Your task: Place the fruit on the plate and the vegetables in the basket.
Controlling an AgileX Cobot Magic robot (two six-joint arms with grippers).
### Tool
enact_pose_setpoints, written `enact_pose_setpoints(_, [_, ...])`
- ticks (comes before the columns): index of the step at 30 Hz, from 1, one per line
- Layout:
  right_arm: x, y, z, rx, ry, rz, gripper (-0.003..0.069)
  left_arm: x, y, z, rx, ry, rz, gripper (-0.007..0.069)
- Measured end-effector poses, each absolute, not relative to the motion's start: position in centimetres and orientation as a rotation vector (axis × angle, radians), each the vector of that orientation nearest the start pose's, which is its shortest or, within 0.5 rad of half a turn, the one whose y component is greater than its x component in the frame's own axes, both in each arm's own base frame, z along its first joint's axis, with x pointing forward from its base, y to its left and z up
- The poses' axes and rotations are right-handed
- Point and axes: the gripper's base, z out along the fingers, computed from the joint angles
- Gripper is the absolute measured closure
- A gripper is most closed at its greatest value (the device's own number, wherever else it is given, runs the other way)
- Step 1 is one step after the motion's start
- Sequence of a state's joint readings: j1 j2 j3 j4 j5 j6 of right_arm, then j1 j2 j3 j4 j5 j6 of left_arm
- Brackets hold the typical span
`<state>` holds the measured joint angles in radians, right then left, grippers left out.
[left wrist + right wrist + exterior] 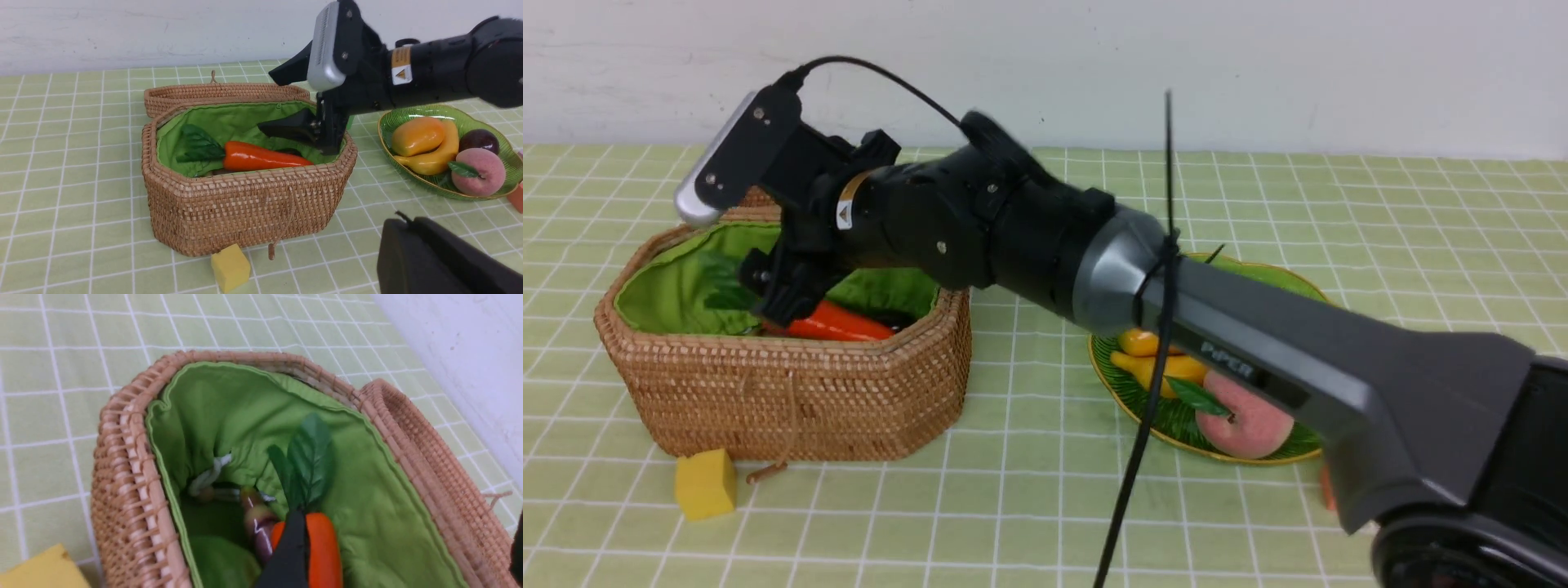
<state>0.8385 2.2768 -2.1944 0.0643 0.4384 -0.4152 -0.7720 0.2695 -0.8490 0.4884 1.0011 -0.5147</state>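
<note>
Four fruits, on one green leaf-shaped plate [433, 108], toward the tabletop's right side: mango [418, 134], banana [439, 157], mangosteen [479, 141], peach [480, 171]. Two clear vegetables, inside one wicker basket [245, 212], left side: carrot [261, 157], eggplant [261, 528]; one green shape [222, 561] beside them, possibly the bitter gourd. One lid [184, 96], open along the basket's far edge. One yellow cube [231, 267], near the basket's front edge. One right arm [1258, 327], crossing above plate and basket, partly blocking both. Right gripper [267, 102]: fingers wide, over the basket. Left gripper [410, 228]: fingers together.
</note>
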Motion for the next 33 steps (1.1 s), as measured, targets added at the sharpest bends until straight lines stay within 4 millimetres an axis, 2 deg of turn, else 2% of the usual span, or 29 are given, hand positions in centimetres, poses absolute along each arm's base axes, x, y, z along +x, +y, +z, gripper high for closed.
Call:
enact_pose_setpoints(3, [34.8,39.3,32.6,-1.134,1.769,0.383,0.0073,2.6,2.4,38.5,0.209,1.824,-0.336,0.0637])
enact_pose_setpoints(4, [34.7,39.2,32.8,-1.127,1.784,0.391,0.0085,2.6,2.4,38.5,0.209,1.824,-0.336,0.0637])
enact_pose_setpoints(6, [33.2,37.8,34.9,-1.123,1.891,0.426,0.0138,2.6,2.4,38.5,0.21,1.823,-0.335,0.0637])
enact_pose_setpoints(10, [28.7,33.1,39.9,-1.119,2.189,0.451,0.034,2.7,2.4,38.5,0.227,1.815,-0.325,0.0637])
enact_pose_setpoints(12, [27.9,32.2,40.8,-1.104,2.221,0.457,0.0402,2.7,2.4,38.6,0.229,1.813,-0.325,0.0637])
enact_pose_setpoints(14, [26.1,30.4,43.2,-1.026,2.256,0.504,0.0544,2.6,2.4,38.6,0.234,1.807,-0.327,0.0637])
enact_pose_setpoints(16, [25.4,29.7,43.7,-0.966,2.291,0.532,0.0621,2.6,2.4,38.6,0.246,1.805,-0.319,0.0637])
enact_pose_setpoints(18, [24.4,28.6,44.3,-0.912,2.322,0.56,0.0667,2.5,2.4,38.6,0.257,1.799,-0.325,0.0637])
enact_pose_setpoints(19, [24.2,28.5,44.3,-0.905,2.328,0.563,0.0671,2.5,2.4,38.6,0.256,1.799,-0.328,0.0637])
enact_pose_setpoints(22, [22.0,26.4,43.9,-0.88,2.39,0.558,0.0676,1.8,2.7,38.2,0.258,1.774,-0.375,0.0637])
enact_pose_setpoints(27, [16.3,21.4,41.7,-0.809,2.526,0.511,0.0662,0.8,2.8,35.0,0.275,1.71,-0.483,0.0637])
enact_pose_setpoints(32, [12.8,16.5,39.2,-0.683,2.61,0.456,0.0657,1.9,0.7,31.3,0.337,1.602,-0.562,0.0637])
enact_pose_setpoints(33, [12.7,16.3,38.9,-0.677,2.619,0.449,0.0657,2.0,0.6,31.2,0.34,1.599,-0.564,0.0637])
